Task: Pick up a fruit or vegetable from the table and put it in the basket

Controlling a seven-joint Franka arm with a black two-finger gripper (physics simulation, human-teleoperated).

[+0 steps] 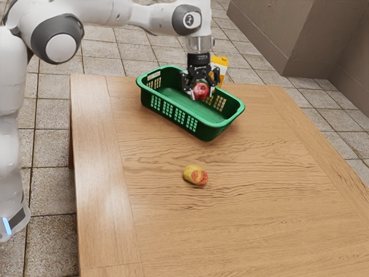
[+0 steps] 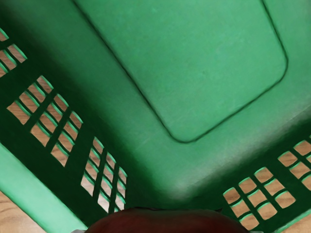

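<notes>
Gripper (image 1: 200,93): closed on red fruit (image 1: 201,90) from both sides, presumably against early slip
Red fruit: held over inside of basket (image 1: 203,132), likely for release there
Yellow-red fruit (image 1: 195,175): on tabletop (image 1: 161,225), apart from basket, likely spare

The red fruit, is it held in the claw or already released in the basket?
Held: in the exterior view, the red fruit is between both fingers of the claw, over the basket.

tbh basket (image 1: 205,133) is all green w/ grids of holes, held fruit (image 1: 201,90) red w/ paler bits, other fruit (image 1: 192,173) yellow w/ red patches, table (image 1: 259,202) lt brown woodgrain, floor tiles (image 1: 52,190) speckled grey, arm (image 1: 106,11) white & dk grey.
</notes>
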